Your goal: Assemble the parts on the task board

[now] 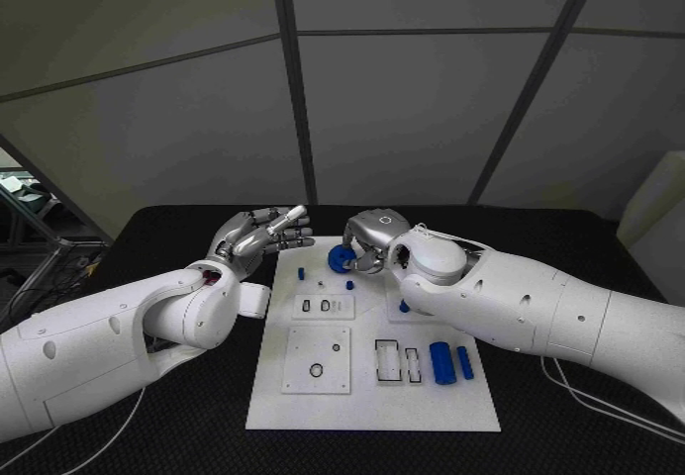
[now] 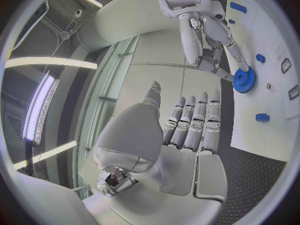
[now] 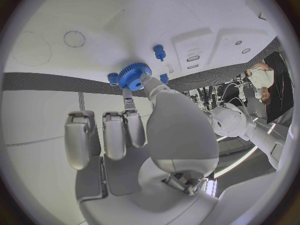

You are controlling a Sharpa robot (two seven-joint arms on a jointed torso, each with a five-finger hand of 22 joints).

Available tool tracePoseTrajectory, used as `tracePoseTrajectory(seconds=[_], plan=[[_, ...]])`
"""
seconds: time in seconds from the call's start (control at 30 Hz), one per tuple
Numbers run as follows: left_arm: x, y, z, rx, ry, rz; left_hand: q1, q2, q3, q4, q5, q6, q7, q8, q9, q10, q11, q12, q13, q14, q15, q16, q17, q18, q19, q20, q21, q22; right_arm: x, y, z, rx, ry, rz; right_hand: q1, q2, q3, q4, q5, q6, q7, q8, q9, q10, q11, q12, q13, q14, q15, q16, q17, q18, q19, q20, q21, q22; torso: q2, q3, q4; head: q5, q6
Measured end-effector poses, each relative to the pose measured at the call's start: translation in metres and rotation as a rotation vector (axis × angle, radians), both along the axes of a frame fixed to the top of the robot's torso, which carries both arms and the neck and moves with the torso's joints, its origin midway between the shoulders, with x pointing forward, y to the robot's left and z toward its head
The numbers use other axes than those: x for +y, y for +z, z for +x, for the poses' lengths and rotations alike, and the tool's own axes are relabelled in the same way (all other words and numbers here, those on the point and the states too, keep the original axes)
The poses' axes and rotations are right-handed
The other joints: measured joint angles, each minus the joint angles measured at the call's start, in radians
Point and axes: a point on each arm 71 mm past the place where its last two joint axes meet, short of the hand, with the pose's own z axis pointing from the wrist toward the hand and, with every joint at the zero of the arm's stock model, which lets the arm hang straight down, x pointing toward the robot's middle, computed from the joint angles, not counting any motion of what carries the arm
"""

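- A white task board point(image 1: 371, 396) is laid flat in the middle of a black table point(image 1: 571, 228), with its long side running away from the robot; this placement is judged to keep every slot within reach of both arms.
- A blue gear point(image 1: 342, 259) is held at the far end of the task board, just above or on its surface; contact with the board cannot be told.
- The gear is pinched by the right hand point(image 1: 374, 240) between the thumb and a fingertip, with the remaining fingers curled in toward the palm; in the right wrist view the gear point(image 3: 133, 75) is seen gripped at its rim, probably so that its hub can be lowered over a peg.
- Small blue pegs point(image 3: 159, 52) are seen standing on the task board close to the gear.
- Two blue cylinders point(image 1: 452, 362) are laid side by side on the near right part of the task board, beside a row of rectangular slots point(image 1: 398, 361), probably waiting to be fitted.
- The left hand point(image 1: 264, 236) is raised just off the far left edge of the task board, released and holding nothing, its fingers extended together; it is judged to be kept clear of the gear.
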Motion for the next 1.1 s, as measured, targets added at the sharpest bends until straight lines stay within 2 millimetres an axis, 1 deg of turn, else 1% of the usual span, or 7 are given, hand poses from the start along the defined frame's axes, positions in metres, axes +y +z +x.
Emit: tracePoseTrajectory(seconds=[0.2,0.47,0.57,0.77,0.87,0.97,1.1], plan=[[-0.0008,0.0000,0.0000,0.000,-0.001,-0.001,0.000,0.000,0.000,0.000,0.000,0.000,0.000,0.000,0.000,0.000,0.000,0.000,0.000,0.000,0.000,0.000,0.000,0.000,0.000,0.000,0.000,0.000,0.0028,0.0002,0.0035,-0.006,-0.006,-0.004,-0.016,-0.005,0.000,0.000,0.000,-0.004,0.004,-0.012,0.005,0.000,0.000,0.000,0.000,0.000,0.000,0.000,0.000,0.000,0.000,0.000,0.000,0.000,0.000,0.0004,-0.0008,0.001,0.001],[-0.0007,0.0000,0.0000,0.000,-0.002,0.000,0.000,0.000,0.000,0.000,0.000,0.000,0.000,0.000,0.000,0.000,0.000,0.000,0.000,0.000,0.000,0.000,0.000,0.000,0.000,0.000,0.000,0.000,0.0028,-0.0029,0.0063,-0.001,-0.015,-0.013,-0.036,-0.009,-0.002,0.003,-0.002,-0.051,0.014,-0.014,-0.008,0.000,0.000,-0.013,0.000,0.000,0.000,-0.005,0.000,0.000,0.000,0.000,0.000,0.000,0.000,0.0007,-0.0016,0.001,0.005],[-0.0006,0.0000,0.0000,0.000,-0.001,0.000,0.000,0.000,0.000,0.000,0.000,0.000,0.000,-0.004,0.000,0.000,0.000,0.000,0.000,0.000,0.000,0.000,0.000,0.000,0.000,0.000,0.000,0.000,0.0018,-0.0034,0.0073,0.001,-0.020,-0.017,-0.038,-0.012,-0.002,0.003,-0.004,-0.067,0.019,-0.014,-0.014,0.000,0.000,-0.016,0.000,0.000,0.007,-0.005,0.000,0.000,0.001,0.001,0.000,0.000,0.000,0.0008,-0.0019,0.001,0.005],[-0.0004,0.0000,0.0001,0.000,-0.001,0.000,0.000,0.000,0.000,0.000,0.000,0.000,0.000,-0.004,0.000,0.000,0.000,0.000,0.000,0.000,0.000,0.000,0.000,0.000,0.000,0.000,0.000,-0.001,0.0018,-0.0041,0.0076,0.012,-0.020,-0.021,-0.065,-0.034,-0.020,0.021,-0.026,-0.093,0.022,-0.014,-0.023,0.004,0.004,-0.021,0.000,-0.003,0.011,-0.010,0.000,0.000,0.002,0.006,0.000,0.000,0.000,0.0011,-0.0026,0.000,0.004],[-0.0002,0.0000,0.0001,0.001,-0.001,0.000,0.000,0.000,0.000,0.000,0.000,0.000,0.000,-0.004,0.000,0.000,0.000,0.000,0.000,0.000,0.000,0.000,0.000,0.000,0.000,0.000,0.000,-0.001,0.0016,-0.0048,0.0077,0.022,-0.021,-0.022,-0.109,-0.037,-0.038,0.056,-0.048,-0.116,0.024,-0.014,-0.028,0.004,0.004,-0.025,0.000,0.000,0.015,-0.010,0.000,0.000,0.004,0.011,0.000,0.000,0.000,0.0012,-0.0026,0.000,0.004],[0.0001,0.0000,0.0001,0.001,0.000,0.001,0.000,0.000,0.000,0.000,0.000,0.000,0.000,-0.004,0.000,0.000,0.000,0.000,0.000,0.000,0.000,0.000,0.000,0.000,0.000,0.000,0.000,-0.001,-0.0006,-0.0057,0.0082,0.035,-0.024,-0.022,-0.151,-0.038,-0.048,0.110,-0.051,-0.123,0.025,-0.014,-0.028,0.000,0.008,-0.027,0.000,0.000,0.015,-0.010,0.000,0.000,0.004,0.011,0.000,0.000,-0.001,0.0012,-0.0026,0.000,0.004],[0.0005,0.0000,0.0001,0.001,0.001,0.001,0.000,0.000,0.000,0.000,0.000,0.000,0.000,-0.004,0.000,0.000,0.000,0.000,0.000,0.000,0.000,0.000,0.000,0.000,0.000,0.000,0.000,-0.001,-0.0054,-0.0072,0.0094,0.058,-0.033,-0.017,-0.169,-0.045,-0.049,0.174,-0.051,-0.123,0.025,-0.014,-0.028,0.004,0.011,-0.027,0.000,-0.003,0.018,-0.010,0.000,0.000,0.003,0.012,0.000,0.000,-0.001,0.0013,-0.0027,0.001,0.005]])
